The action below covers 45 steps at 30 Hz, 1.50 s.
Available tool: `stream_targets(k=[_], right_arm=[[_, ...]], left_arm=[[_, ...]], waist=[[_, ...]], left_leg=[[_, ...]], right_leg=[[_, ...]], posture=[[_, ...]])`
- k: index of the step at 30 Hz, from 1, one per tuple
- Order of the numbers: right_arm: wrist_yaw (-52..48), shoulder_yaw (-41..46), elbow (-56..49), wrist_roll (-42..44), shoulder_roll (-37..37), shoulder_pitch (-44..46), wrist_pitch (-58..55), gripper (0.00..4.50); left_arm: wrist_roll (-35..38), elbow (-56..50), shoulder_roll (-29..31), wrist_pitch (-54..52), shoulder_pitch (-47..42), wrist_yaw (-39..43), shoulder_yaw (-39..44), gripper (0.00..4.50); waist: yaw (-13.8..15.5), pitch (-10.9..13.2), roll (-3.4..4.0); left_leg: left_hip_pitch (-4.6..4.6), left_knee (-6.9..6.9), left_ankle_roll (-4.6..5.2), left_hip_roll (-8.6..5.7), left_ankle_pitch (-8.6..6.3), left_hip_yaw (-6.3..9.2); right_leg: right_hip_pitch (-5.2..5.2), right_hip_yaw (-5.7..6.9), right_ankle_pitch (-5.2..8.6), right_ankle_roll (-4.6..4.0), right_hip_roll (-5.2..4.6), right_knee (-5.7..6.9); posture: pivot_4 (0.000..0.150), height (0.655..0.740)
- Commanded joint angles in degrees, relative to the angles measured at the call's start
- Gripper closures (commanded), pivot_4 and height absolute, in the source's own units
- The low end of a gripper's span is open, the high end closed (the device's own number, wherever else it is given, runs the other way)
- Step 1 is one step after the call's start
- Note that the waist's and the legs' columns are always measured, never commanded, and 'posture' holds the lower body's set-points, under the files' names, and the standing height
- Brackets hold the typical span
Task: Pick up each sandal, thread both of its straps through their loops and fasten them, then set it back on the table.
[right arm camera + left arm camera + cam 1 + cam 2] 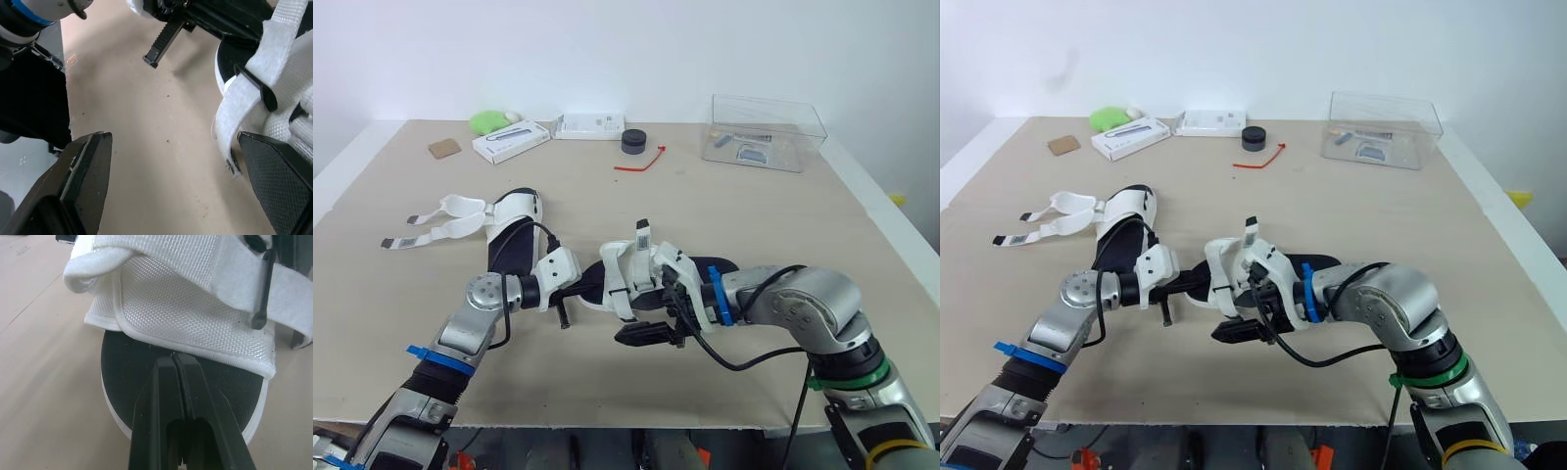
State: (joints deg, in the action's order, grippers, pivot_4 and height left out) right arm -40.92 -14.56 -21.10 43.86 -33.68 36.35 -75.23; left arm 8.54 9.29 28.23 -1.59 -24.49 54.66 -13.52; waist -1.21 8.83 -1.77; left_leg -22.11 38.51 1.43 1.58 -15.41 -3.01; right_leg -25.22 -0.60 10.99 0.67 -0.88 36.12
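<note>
The right claw is wide open and holds nothing. One black finger is out over the bare table, and the other is right next to a white strap that hangs off the near sandal. I cannot tell if that finger touches the strap. The left claw is closed tight, with its two fingers pressed flat together and nothing between them. Its tips sit on the black inside of the near sandal, just under the white mesh flap. The near sandal lies on the table between the two claws. One of its straps sticks up and has a small black and white tag at the end, but the marks on it are too small to read. A bit farther back, to the left of the near sandal, lies the second sandal. Its two white straps are undone and spread out flat, away from the near sandal. Their ends have little tags too, which I cannot read. Far behind the near sandal, near the back edge of the table, there is a brown card, a green thing, and a white box with a picture on it and words too small to read. There is also a second white box, a round black thing, a red tie, and off to the right a clear box.
</note>
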Motion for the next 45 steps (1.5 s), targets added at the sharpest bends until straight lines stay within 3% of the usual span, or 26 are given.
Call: stream_targets(k=[1, 4, 12, 21, 32, 41, 44, 45], right_arm=[[1.6, 0.5, 0.3, -1.5, 0.0, 1.4, -0.6, 0.09], [2.5, 0.6, 0.9, -1.9, 0.5, 1.5, -1.1, 0.77], [2.8, 0.7, 2.1, -2.6, 1.5, 1.4, -1.7, 4.48], [1.6, -1.9, 1.2, -3.8, 1.1, 0.6, -1.7, 4.48], [-4.3, -2.0, -4.3, 4.9, -2.0, 1.8, -12.6, 4.48], [-5.3, -2.0, -4.7, 6.2, -2.9, 2.1, -11.8, 4.48], [-6.1, -2.9, -5.7, 5.0, -4.8, 2.7, -9.3, 3.66], [-7.2, -4.2, -7.2, 3.6, -7.0, 2.9, -6.7, 3.12]], left_arm=[[-3.0, 1.8, 1.0, -2.0, 2.0, 0.0, -1.5, 4.5], [-3.1, 1.9, 1.0, -2.1, 2.1, -0.2, -1.5, 4.5], [-3.1, 2.4, 0.8, -2.0, 1.7, -0.4, -1.3, 4.5], [-3.0, 2.3, 0.8, -2.1, 1.8, -0.3, -1.4, 4.5], [-3.1, 1.8, 0.9, -2.2, 2.4, -0.4, -1.4, 4.5], [-3.1, 2.1, 0.9, -2.2, 2.2, -0.4, -1.4, 4.5], [-3.1, 2.1, 1.0, -2.1, 2.4, -0.3, -1.5, 4.5], [-3.2, 2.1, 1.0, -2.1, 2.4, -0.2, -1.5, 4.5]], waist=[[0.0, 0.0, 0.0], [0.0, 0.0, 0.0], [0.0, 0.0, 0.0], [0.0, 0.0, 0.0], [0.0, 0.0, 0.0], [0.0, 0.0, 0.0], [0.0, 0.0, 0.0], [0.0, 0.0, 0.0]], left_leg=[[0.0, 0.0, 0.0, 0.0, 0.0, 0.0], [0.01, 0.0, 0.0, 0.0, 0.01, 0.0], [-0.03, 0.0, 0.0, 0.0, 0.01, -0.01], [-0.01, 0.0, 0.0, 0.0, 0.01, 0.0], [-0.03, -0.01, -0.01, 0.0, 0.0, 0.01], [-0.05, -0.04, 0.0, -0.01, -0.02, 0.03], [-0.06, -0.04, 0.0, -0.02, -0.03, 0.03], [-0.06, -0.04, 0.0, -0.02, -0.03, 0.03]], right_leg=[[0.0, 0.0, -0.01, 0.0, 0.0, 0.0], [0.01, -0.01, -0.02, 0.0, 0.0, 0.0], [-0.01, -0.02, 0.0, -0.02, 0.0, 0.0], [0.0, -0.01, -0.01, -0.02, 0.02, 0.0], [0.0, 0.0, 0.03, -0.04, -0.02, 0.0], [0.0, 0.03, 0.12, -0.03, -0.02, 0.0], [0.0, 0.03, 0.12, -0.02, -0.04, 0.0], [-0.01, 0.04, 0.12, -0.02, -0.04, 0.0]], posture=[[0.15, 0.74], [0.15, 0.74], [0.15, 0.74], [0.15, 0.74], [0.15, 0.74], [0.15, 0.74], [0.15, 0.74], [0.15, 0.74]])
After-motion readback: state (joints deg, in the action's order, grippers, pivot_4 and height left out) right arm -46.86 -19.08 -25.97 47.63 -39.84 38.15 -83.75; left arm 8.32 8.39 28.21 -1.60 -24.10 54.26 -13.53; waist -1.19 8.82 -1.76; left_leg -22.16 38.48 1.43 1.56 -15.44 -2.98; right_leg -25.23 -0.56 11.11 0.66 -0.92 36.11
